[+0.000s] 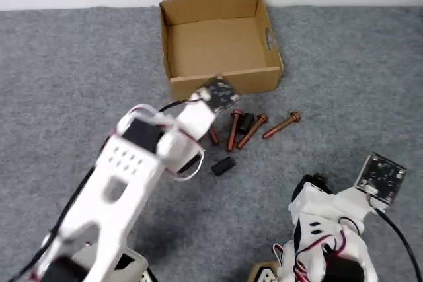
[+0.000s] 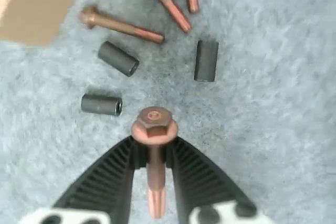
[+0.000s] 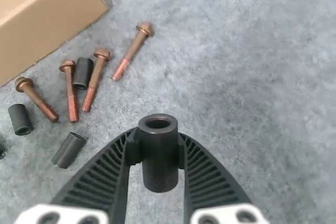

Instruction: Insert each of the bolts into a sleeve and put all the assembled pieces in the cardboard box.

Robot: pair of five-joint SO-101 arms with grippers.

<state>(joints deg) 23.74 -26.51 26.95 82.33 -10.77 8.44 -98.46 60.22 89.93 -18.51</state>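
Low centre, your left jaws clench a copper hex-head bolt (image 2: 155,171); your right jaws clench a black cylindrical sleeve (image 3: 158,153). Insertion looks in hand: next, align tip with bore.

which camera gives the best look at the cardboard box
The high view: it takes in the whole cardboard box from above, all four walls, open top and bare floor with nothing inside. The right wrist view catches one outer wall and a corner of it. The left wrist view has a tan patch of it at the frame's edge.
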